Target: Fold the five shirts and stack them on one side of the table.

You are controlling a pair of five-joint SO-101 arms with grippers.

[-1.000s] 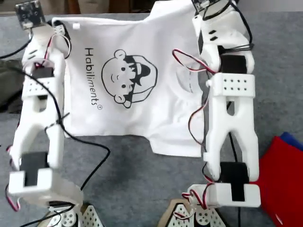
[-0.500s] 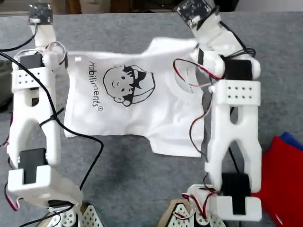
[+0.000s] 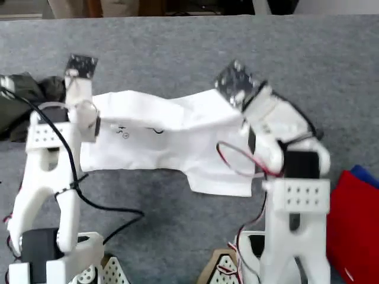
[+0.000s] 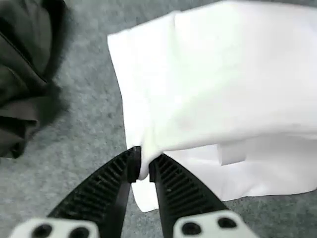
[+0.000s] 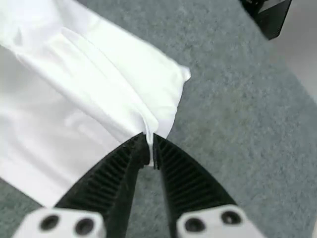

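Observation:
A white shirt [image 3: 166, 139] lies across the middle of the grey table, its far half lifted and folded toward the near edge so the print is nearly covered. My left gripper [image 4: 143, 166] is shut on the shirt's folded edge [image 4: 148, 144] at the left end [image 3: 89, 112]. My right gripper [image 5: 150, 148] is shut on a pinch of the white shirt [image 5: 99, 89] at the right end [image 3: 240, 115]. The lifted layer [image 4: 228, 74] hangs over the lower layer between both grippers.
A dark olive garment [image 3: 26, 103] lies bunched at the table's left edge, also in the left wrist view [image 4: 25, 69]. A red cloth [image 3: 355, 225] with a blue one [image 3: 364, 174] under it sits at the right edge. Bare grey table [image 3: 177, 47] stretches beyond the shirt.
Both grippers have pulled the shirt's far edge down and toward the near side, folding it over. The printed face, fully visible earlier, is now almost hidden under the fold.

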